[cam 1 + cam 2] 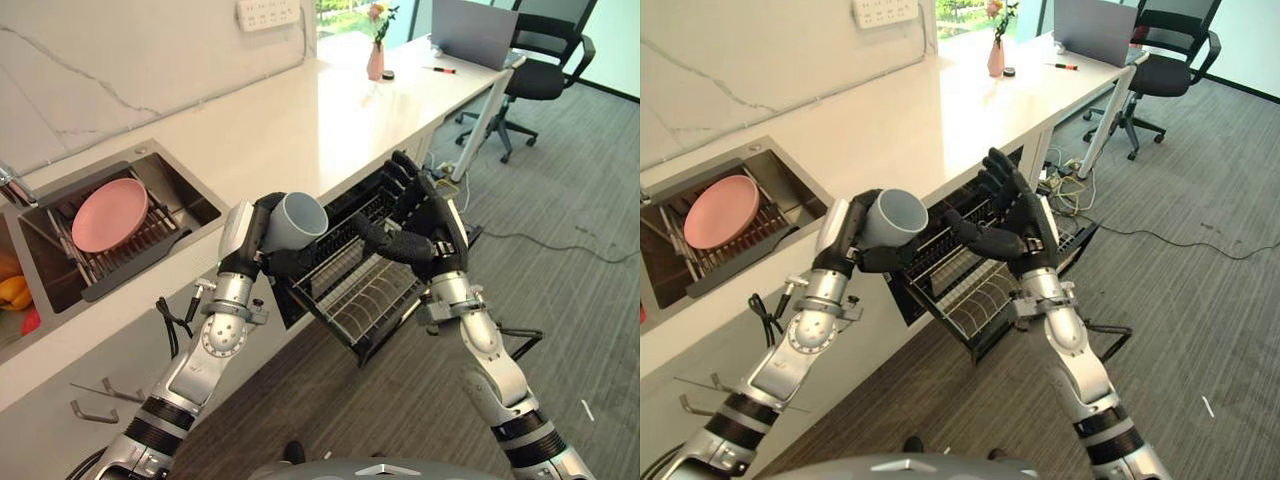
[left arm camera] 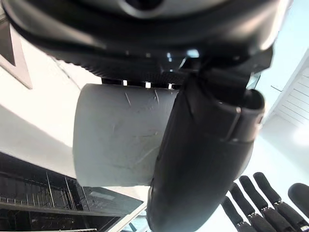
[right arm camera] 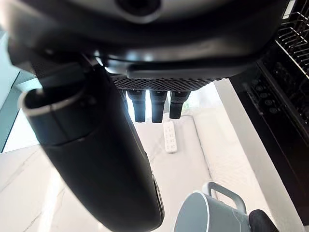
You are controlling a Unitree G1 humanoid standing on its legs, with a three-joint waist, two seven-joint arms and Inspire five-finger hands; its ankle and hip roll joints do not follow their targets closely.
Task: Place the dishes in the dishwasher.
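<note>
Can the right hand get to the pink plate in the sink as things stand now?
Probably not directly. The right hand is open above the dishwasher rack, while the pink plate lies in the sink on the robot's far left, and the left hand holding the grey mug is between them.

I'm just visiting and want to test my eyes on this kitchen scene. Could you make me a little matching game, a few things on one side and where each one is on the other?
Things:
1. mug
2. pink plate
3. vase
4. rack

Places:
A. on the worktop's far end
B. pulled out of the dishwasher below the worktop
C. in the left hand, fingers curled round it
D. on the drainer in the sink

Pairs: 1-C, 2-D, 3-A, 4-B

The right hand hangs open over the rack.
</note>
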